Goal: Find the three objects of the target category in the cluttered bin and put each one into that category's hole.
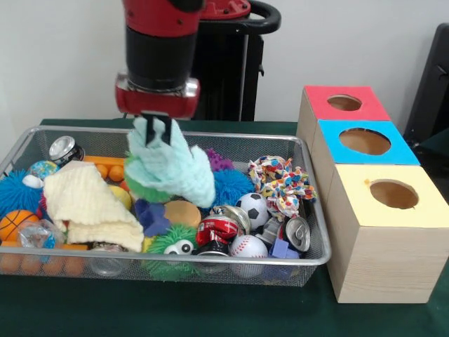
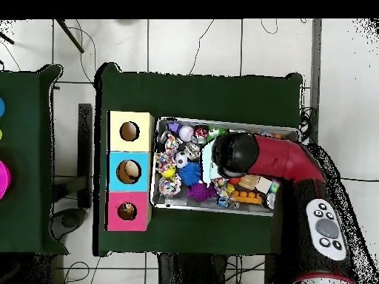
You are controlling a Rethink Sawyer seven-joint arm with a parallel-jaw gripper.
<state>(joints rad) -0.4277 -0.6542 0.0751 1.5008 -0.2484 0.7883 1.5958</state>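
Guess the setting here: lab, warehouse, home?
Most likely a robotics lab test cell: a green-covered table on tiled floor with loose cables, a wire bin of mixed toys and cans, and three colour-topped sorting boxes with holes.

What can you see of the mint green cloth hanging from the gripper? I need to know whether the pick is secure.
The mint green cloth is soft, fuzzy fabric, bunched at the top where the gripper pinches it. It hangs down in loose folds, widening toward its lower right corner, above the middle of the wire bin. Its lower edge drapes over or just in front of a green spiky ball; contact cannot be told. In the overhead view the arm hides only part of it.
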